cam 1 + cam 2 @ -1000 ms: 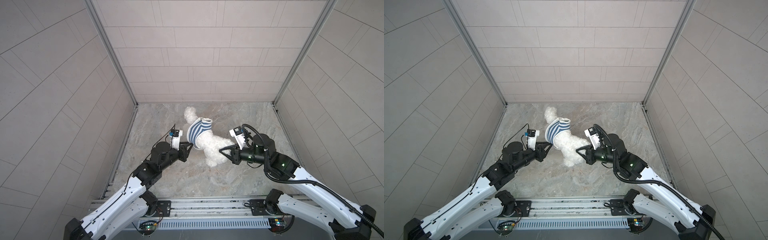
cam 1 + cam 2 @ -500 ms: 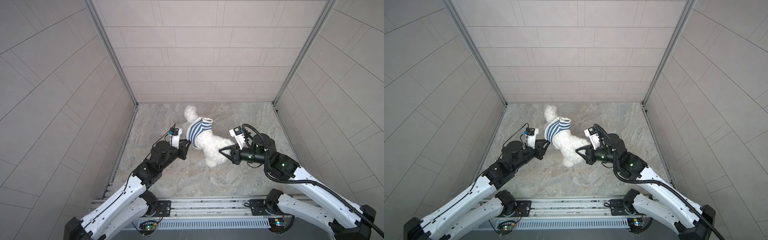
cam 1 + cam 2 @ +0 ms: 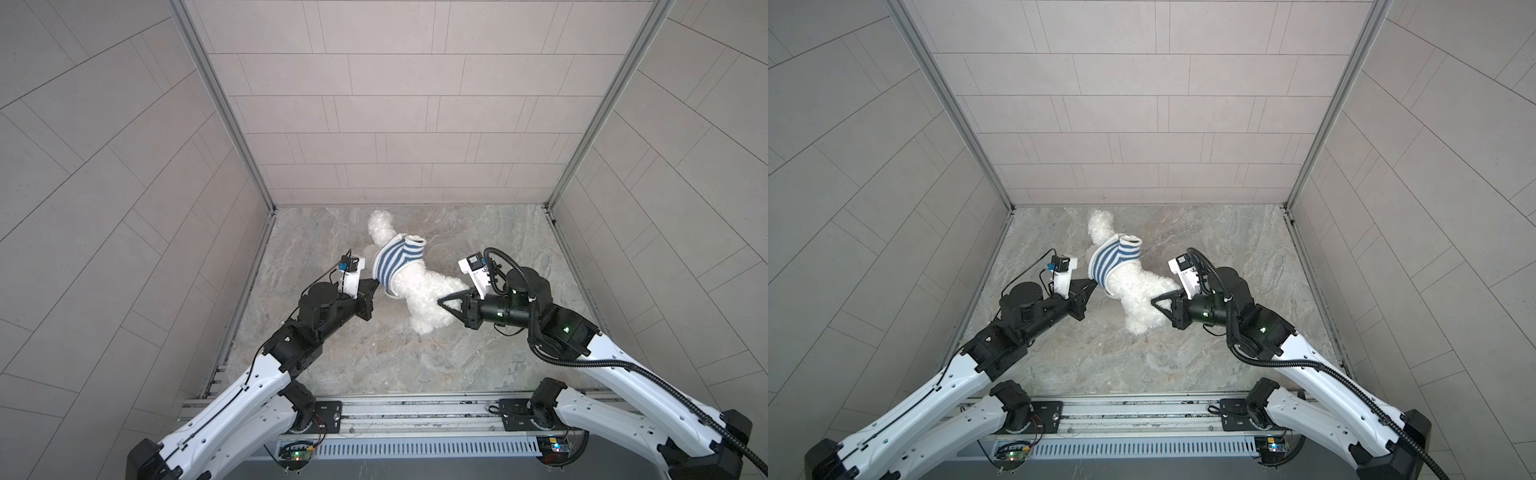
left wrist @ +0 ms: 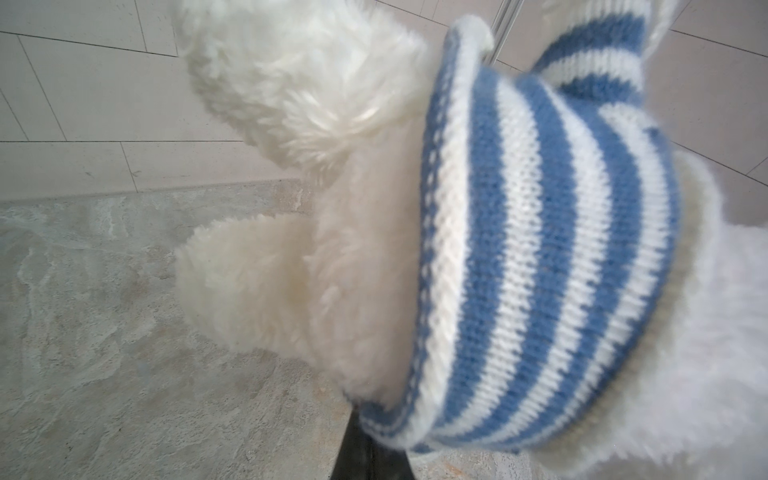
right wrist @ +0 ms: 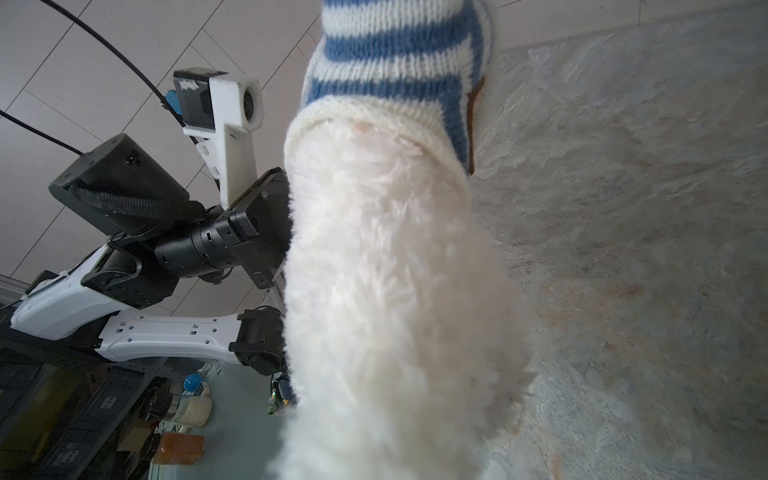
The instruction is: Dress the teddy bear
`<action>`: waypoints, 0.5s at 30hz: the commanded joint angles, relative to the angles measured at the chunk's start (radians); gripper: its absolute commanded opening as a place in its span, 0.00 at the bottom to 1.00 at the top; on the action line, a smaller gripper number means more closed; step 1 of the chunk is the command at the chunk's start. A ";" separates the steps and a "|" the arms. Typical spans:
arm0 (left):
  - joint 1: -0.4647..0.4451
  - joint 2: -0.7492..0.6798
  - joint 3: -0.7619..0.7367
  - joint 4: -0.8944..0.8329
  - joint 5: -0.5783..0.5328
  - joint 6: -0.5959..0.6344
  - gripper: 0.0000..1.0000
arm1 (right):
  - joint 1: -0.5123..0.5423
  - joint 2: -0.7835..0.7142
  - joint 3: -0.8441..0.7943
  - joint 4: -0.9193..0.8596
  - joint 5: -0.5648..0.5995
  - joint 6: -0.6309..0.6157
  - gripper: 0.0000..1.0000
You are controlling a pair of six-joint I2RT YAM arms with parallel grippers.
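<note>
The teddy bear (image 3: 424, 301) (image 3: 1138, 301), fluffy and white, lies on the stone floor in both top views. A blue-and-white striped shirt (image 3: 392, 266) (image 3: 1111, 262) sits round its upper body. One limb sticks out past the shirt toward the back wall. My left gripper (image 3: 375, 286) (image 3: 1094, 284) is shut on the shirt's lower edge. In the left wrist view its dark tips (image 4: 363, 424) meet under the rolled hem of the shirt (image 4: 540, 249). My right gripper (image 3: 441, 301) (image 3: 1154, 300) is shut on the bear's lower body. Fur (image 5: 395, 291) hides its fingers in the right wrist view.
Tiled walls close the floor in on three sides, with metal posts (image 3: 266, 203) at the back corners. The arms' mounting rail (image 3: 415, 415) runs along the front edge. The left arm's wrist (image 5: 208, 245) stands close beside the bear in the right wrist view.
My left gripper has stayed at the shirt's edge, closed on it. The right gripper and the bear have stayed put.
</note>
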 commanded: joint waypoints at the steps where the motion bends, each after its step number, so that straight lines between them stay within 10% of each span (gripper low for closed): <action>1: 0.004 -0.006 0.047 -0.030 -0.097 -0.014 0.00 | -0.006 -0.030 0.034 0.033 -0.011 -0.015 0.00; 15: 0.138 0.047 0.017 -0.061 -0.210 -0.104 0.00 | -0.028 -0.050 0.041 -0.009 -0.037 -0.035 0.00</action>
